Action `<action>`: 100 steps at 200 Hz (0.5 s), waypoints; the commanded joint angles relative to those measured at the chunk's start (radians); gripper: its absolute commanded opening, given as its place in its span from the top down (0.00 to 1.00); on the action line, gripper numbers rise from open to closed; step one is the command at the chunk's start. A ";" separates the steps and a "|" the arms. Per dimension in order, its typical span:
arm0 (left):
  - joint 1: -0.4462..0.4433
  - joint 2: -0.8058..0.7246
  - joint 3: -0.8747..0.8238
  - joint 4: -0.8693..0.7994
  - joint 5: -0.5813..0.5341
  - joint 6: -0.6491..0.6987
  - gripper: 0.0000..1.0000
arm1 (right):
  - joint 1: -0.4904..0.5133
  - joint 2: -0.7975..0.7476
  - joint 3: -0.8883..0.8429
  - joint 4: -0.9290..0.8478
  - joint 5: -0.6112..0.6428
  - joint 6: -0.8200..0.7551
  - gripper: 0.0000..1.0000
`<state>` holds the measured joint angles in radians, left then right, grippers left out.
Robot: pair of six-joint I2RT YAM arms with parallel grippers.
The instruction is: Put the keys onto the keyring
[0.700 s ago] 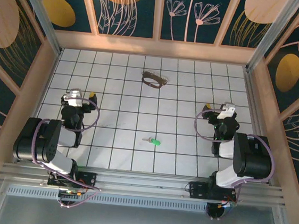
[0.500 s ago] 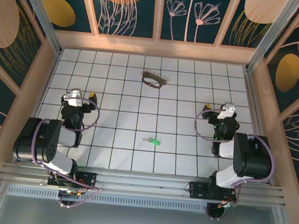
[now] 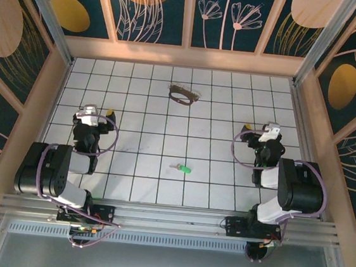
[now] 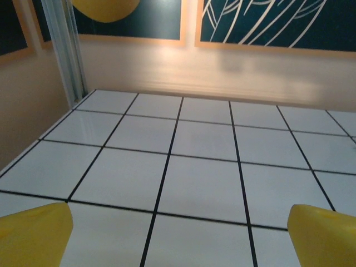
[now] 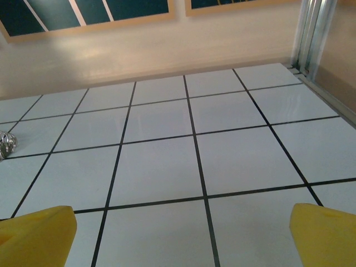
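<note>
The table [image 3: 155,109] is white tile crossed by a black grid. The key [image 3: 183,168] has a bright green head and a silver blade; the keyring [image 3: 183,96] is dark brown with greyish bits. The walls [image 3: 159,13] are deep teal with pale pink plant outlines and orange-gold ovals, framed in light wood. The left gripper [image 4: 179,219] and right gripper [image 5: 181,219] have yellow fingers [image 4: 33,236]; the cables [image 3: 113,141] are purple.

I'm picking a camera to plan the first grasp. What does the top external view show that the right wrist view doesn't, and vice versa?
Top external: the green key toward the near edge and the whole keyring loop farther back. Right wrist: its own yellow fingers up close, spread wide with bare tile between. Shared: the white tiled table, plus a grey metal bit at the wrist view's left edge, probably the keyring's cluster.
</note>
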<state>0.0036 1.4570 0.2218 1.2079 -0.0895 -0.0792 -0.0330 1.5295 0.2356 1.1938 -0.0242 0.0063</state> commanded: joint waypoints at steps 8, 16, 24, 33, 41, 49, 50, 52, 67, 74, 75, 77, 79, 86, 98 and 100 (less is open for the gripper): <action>-0.004 -0.108 0.102 -0.211 -0.018 0.002 0.01 | 0.001 -0.112 0.147 -0.304 0.030 0.020 0.01; -0.004 -0.119 0.130 -0.269 -0.017 -0.002 0.01 | 0.000 -0.132 0.211 -0.428 0.033 0.041 0.01; -0.004 -0.124 0.156 -0.312 -0.010 -0.012 0.01 | -0.004 -0.143 0.281 -0.528 0.023 0.076 0.01; -0.004 -0.131 0.179 -0.355 -0.005 -0.027 0.01 | -0.004 -0.141 0.347 -0.602 0.001 0.124 0.01; -0.004 -0.136 0.195 -0.380 -0.006 -0.048 0.01 | -0.009 -0.129 0.406 -0.674 -0.008 0.203 0.01; -0.004 -0.139 0.205 -0.392 -0.008 -0.078 0.01 | -0.018 -0.105 0.480 -0.757 -0.024 0.279 0.01; -0.004 -0.140 0.206 -0.393 -0.007 -0.081 0.01 | -0.020 -0.101 0.488 -0.766 -0.028 0.285 0.01; -0.004 -0.142 0.208 -0.395 -0.005 -0.087 0.01 | -0.023 -0.093 0.504 -0.781 -0.040 0.294 0.01; -0.004 -0.145 0.229 -0.413 -0.010 -0.147 0.01 | -0.022 -0.029 0.598 -0.832 -0.173 0.307 0.01; -0.004 -0.143 0.243 -0.427 -0.014 -0.175 0.01 | -0.010 -0.004 0.627 -0.840 -0.220 0.304 0.01; -0.005 -0.143 0.244 -0.429 -0.013 -0.180 0.01 | -0.008 -0.001 0.632 -0.840 -0.223 0.304 0.01; -0.004 -0.141 0.248 -0.433 -0.015 -0.188 0.01 | -0.002 0.004 0.641 -0.841 -0.234 0.305 0.01; -0.004 -0.141 0.252 -0.436 -0.016 -0.195 0.01 | 0.003 0.012 0.649 -0.842 -0.242 0.303 0.01; -0.004 -0.135 0.266 -0.454 -0.017 -0.231 0.01 | 0.025 0.034 0.679 -0.853 -0.258 0.297 0.01; -0.004 -0.121 0.291 -0.477 0.004 -0.282 0.01 | 0.075 0.076 0.732 -0.880 -0.269 0.272 0.02; -0.004 -0.118 0.295 -0.481 0.011 -0.289 0.01 | 0.084 0.084 0.743 -0.885 -0.270 0.268 0.03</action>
<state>0.0036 1.3266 0.4545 0.8047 -0.0902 -0.2310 -0.0299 1.5318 0.8948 0.4625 -0.1772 0.2535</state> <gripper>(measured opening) 0.988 0.987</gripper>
